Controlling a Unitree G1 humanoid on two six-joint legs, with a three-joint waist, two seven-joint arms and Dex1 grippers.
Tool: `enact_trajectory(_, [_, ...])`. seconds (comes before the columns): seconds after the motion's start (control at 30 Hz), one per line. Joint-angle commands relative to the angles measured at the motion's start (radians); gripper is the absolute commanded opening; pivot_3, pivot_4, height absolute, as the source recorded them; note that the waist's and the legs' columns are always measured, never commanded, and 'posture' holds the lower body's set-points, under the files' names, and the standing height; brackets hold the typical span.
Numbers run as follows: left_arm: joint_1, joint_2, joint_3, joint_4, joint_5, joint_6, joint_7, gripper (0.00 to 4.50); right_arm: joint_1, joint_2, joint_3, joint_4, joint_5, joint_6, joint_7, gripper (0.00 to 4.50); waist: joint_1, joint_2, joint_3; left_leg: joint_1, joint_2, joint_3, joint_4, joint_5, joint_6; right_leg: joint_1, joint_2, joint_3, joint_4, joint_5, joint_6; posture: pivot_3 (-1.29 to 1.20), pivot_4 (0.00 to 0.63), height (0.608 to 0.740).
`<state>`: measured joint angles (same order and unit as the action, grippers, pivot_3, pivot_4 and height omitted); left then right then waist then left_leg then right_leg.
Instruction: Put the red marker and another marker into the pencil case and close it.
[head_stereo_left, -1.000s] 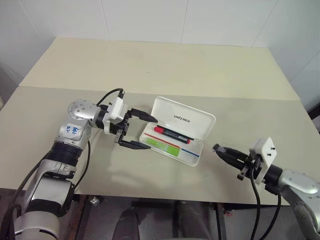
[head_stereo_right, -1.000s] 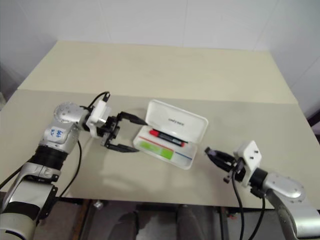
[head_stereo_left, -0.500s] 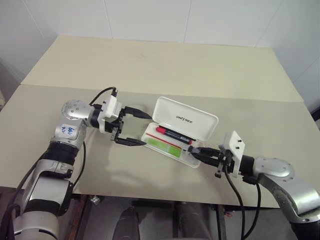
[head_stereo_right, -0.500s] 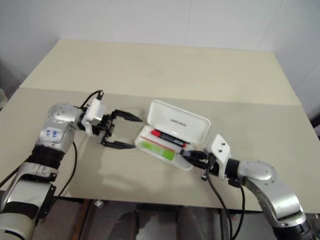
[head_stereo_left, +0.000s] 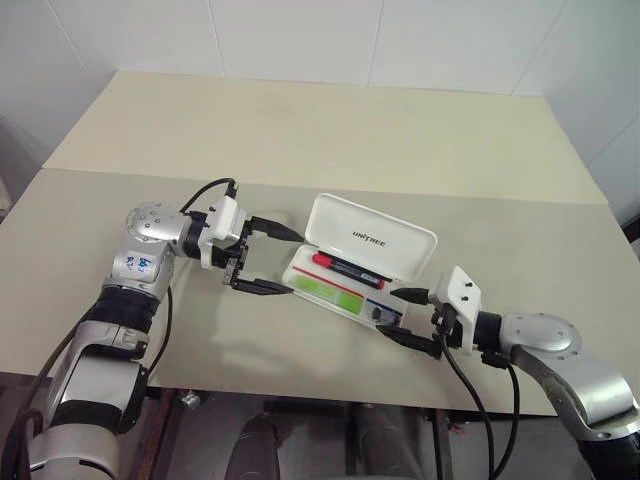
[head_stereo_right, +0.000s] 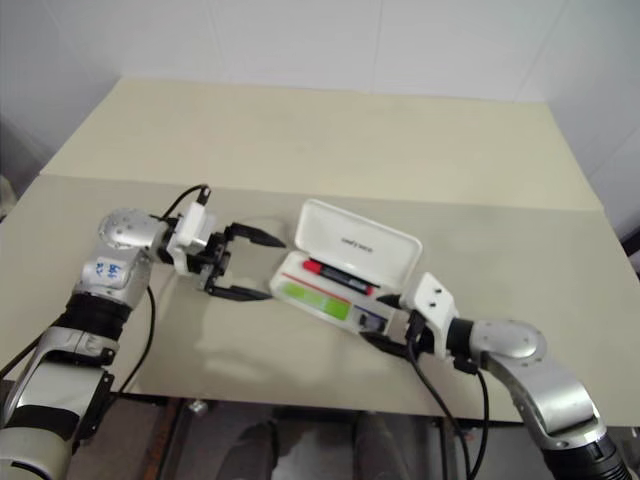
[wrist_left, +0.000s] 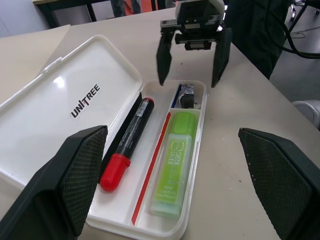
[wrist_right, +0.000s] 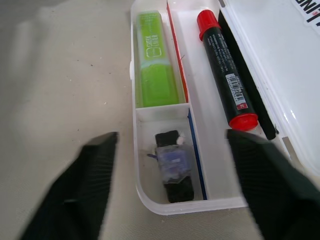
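The white pencil case (head_stereo_left: 402, 251) lies open mid-table, its lid tilted back. In its tray the red marker (head_stereo_left: 345, 267) lies along the hinge side, and the other marker, a lime-green highlighter (head_stereo_left: 324, 289), lies in the front compartment. The left wrist view shows the red marker (wrist_left: 129, 142) and the highlighter (wrist_left: 176, 162) side by side. My left gripper (head_stereo_left: 290, 263) is open at the case's left end, one finger on each side of that end. My right gripper (head_stereo_left: 391, 313) is open at the case's right end, its fingers (wrist_right: 85, 195) spread around that corner.
A small dark object (wrist_right: 172, 165) lies in the tray's short end compartment, nearest my right gripper. The case sits well back from the table's front edge (head_stereo_left: 300, 398). A second beige table (head_stereo_left: 320, 120) adjoins behind, up to a white wall.
My right gripper swung left to the case's right end, then opened. My left gripper stayed open at the left end. The case and both markers have not moved.
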<state>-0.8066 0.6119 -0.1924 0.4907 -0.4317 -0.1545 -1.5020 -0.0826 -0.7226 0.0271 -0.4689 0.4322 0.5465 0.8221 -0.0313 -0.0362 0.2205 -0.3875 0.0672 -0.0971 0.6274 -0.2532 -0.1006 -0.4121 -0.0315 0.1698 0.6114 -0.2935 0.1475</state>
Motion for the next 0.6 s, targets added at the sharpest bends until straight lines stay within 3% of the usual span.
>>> enact_trajectory(0.03, [-0.024,-0.014,0.036,0.022,0.009,-0.038,-0.064,4.5,0.021,-0.021,-0.063,-0.065,0.035,-0.002,0.008,4.47,0.001,0.0,0.0,0.0,0.0,0.0,0.0,0.0,0.0,0.0,0.0,0.0,0.0,0.0,0.0,0.0,0.15,0.74])
enact_trajectory(0.27, [-0.084,-0.075,0.076,0.134,0.026,-0.138,-0.043,4.5,0.104,0.033,-0.244,-0.127,0.212,-0.097,0.073,4.47,0.002,0.0,0.0,0.0,0.0,0.0,0.0,0.0,0.0,0.0,0.0,0.0,0.0,0.0,0.001,0.0,0.15,0.74])
enact_trajectory(0.5, [-0.202,-0.14,0.127,0.349,0.059,-0.216,-0.034,4.5,0.208,0.039,-0.327,-0.077,0.223,-0.185,0.122,4.47,0.002,0.0,0.0,0.0,0.0,0.0,0.001,0.0,0.0,0.001,0.0,0.0,-0.002,0.001,0.001,0.0,0.15,0.74])
enact_trajectory(0.6, [-0.253,-0.155,0.153,0.442,0.07,-0.246,-0.045,3.59,0.209,0.054,-0.335,-0.082,0.238,-0.197,0.102,4.5,-0.005,0.0,0.0,0.0,0.0,0.0,0.001,0.0,0.0,0.001,0.0,0.0,-0.002,0.001,0.001,0.0,0.15,0.74])
